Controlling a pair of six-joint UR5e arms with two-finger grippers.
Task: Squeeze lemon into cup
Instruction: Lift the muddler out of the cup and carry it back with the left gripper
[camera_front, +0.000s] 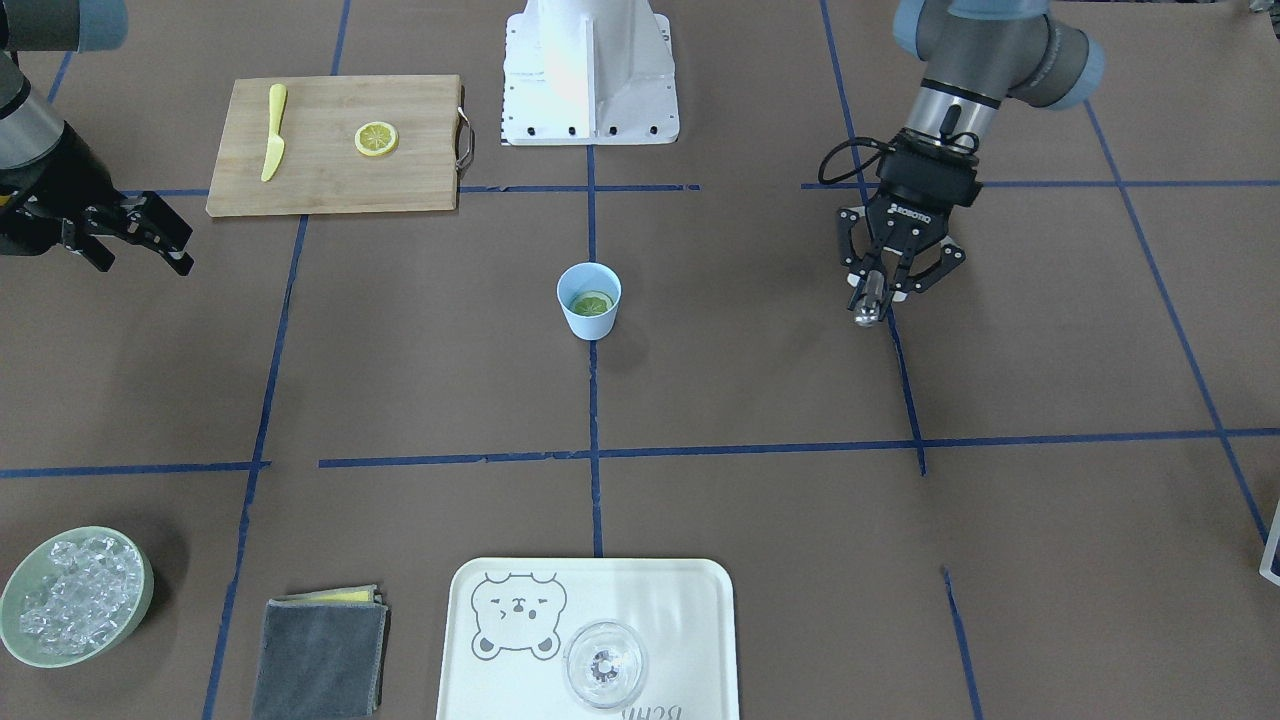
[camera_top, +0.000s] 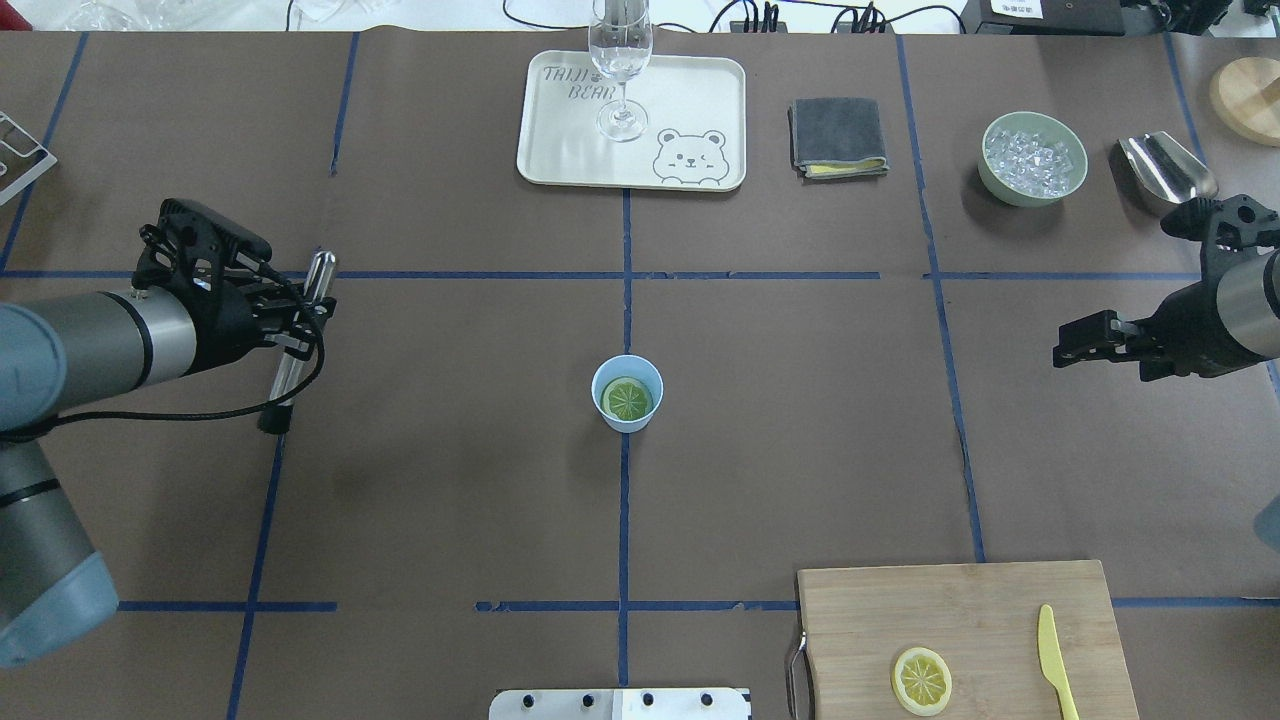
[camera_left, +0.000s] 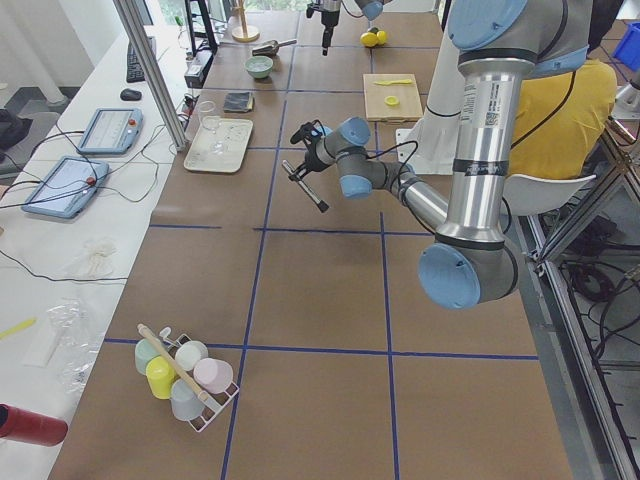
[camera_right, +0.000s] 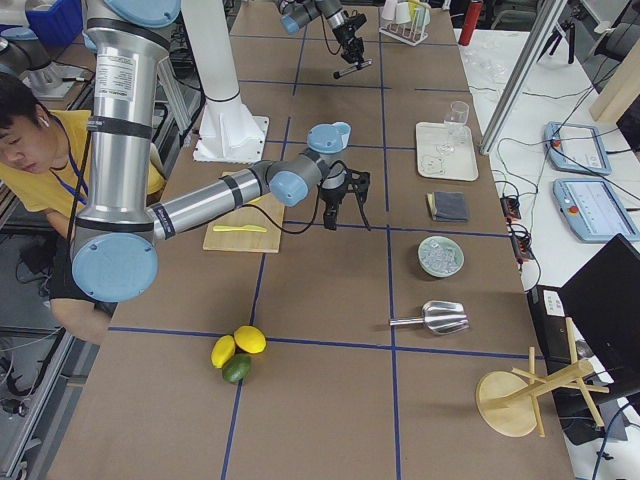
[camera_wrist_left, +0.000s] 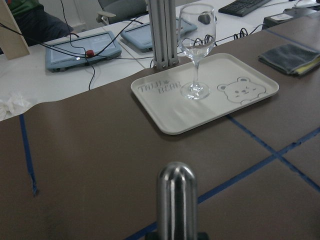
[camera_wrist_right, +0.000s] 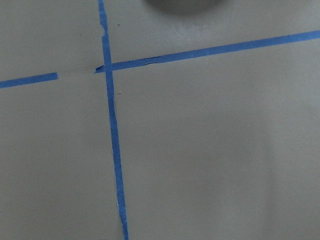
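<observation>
Cup: small light-blue tapered plastic cup (camera_front: 590, 320), upright at the table's centre on a blue tape line.
Lemon: round green lemon slice (camera_top: 627, 399), lying flat inside the cup, cut face up.
Second slice: yellow slice (camera_top: 921, 680) on the bamboo cutting board (camera_top: 960, 600), near the yellow plastic knife (camera_top: 1053, 660).
Left gripper (camera_front: 878, 283): clamped on a shiny metal rod (camera_top: 320, 272), well apart from the cup.
Right gripper (camera_front: 160, 240): fingers spread, nothing held, above bare table.

Overhead, the left arm reaches in from nine o'clock, its gripper (camera_front: 880, 288) clamped on a rod (camera_top: 288, 375); the right arm enters from three o'clock, its gripper (camera_front: 145, 250) spread, pointing down.
</observation>
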